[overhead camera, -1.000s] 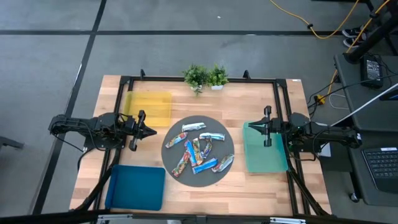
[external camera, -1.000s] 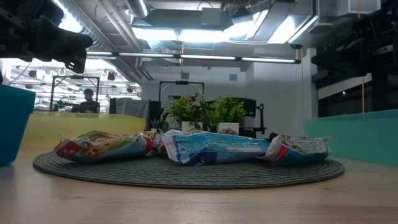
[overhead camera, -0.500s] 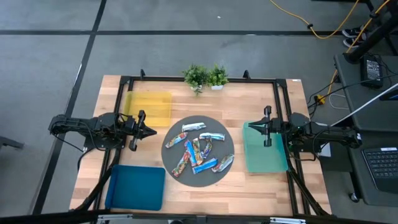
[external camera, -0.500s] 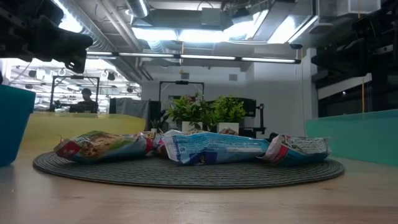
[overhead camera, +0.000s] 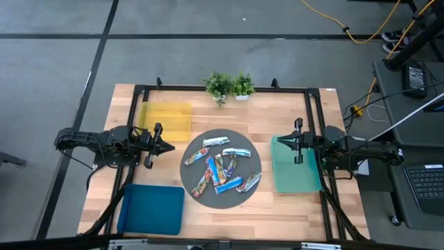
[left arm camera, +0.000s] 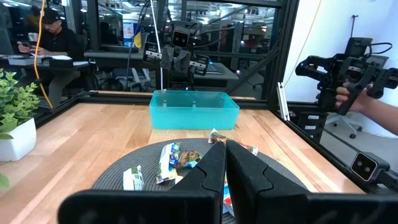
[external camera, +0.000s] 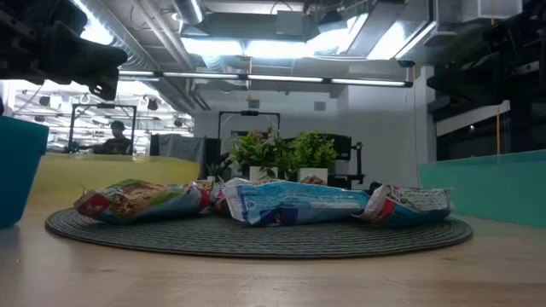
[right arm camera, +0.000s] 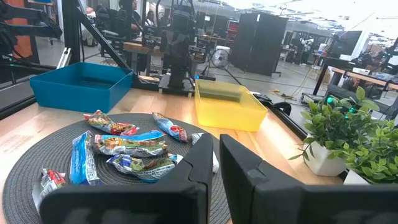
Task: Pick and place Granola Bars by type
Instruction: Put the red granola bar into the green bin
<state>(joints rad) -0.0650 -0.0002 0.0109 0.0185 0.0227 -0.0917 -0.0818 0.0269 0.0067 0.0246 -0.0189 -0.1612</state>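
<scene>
Granola bars (overhead camera: pixel 220 169) lie in a loose heap on the round dark grey mat (overhead camera: pixel 191 180) at the centre of your overhead frame, blue, silver and multicoloured wrappers mixed and overlapping. You can see none of them in any bin. Your left gripper (overhead camera: pixel 168 146) hangs at the left of the frame, just off the mat's left edge, with its two fingers pressed together and nothing between them. Your right gripper (overhead camera: pixel 281 141) sits at the right of the frame, over the upper left corner of the teal bin (overhead camera: pixel 309 182), its fingers likewise drawn together and empty.

You have the yellow bin (overhead camera: pixel 177 114) in the upper left of the overhead frame, the dark blue bin (overhead camera: pixel 139 219) in the lower left, and two small potted plants (overhead camera: pixel 229 85) at the top centre by the table's far edge.

From table height, you see a blue-wrapped bar (external camera: pixel 294 203) lying lengthwise at the middle of the mat, with a multicoloured one (external camera: pixel 141 199) to its left. In the left wrist view, a person's hand (left arm camera: pixel 348 99) holds a device at the right edge, beyond the table.
</scene>
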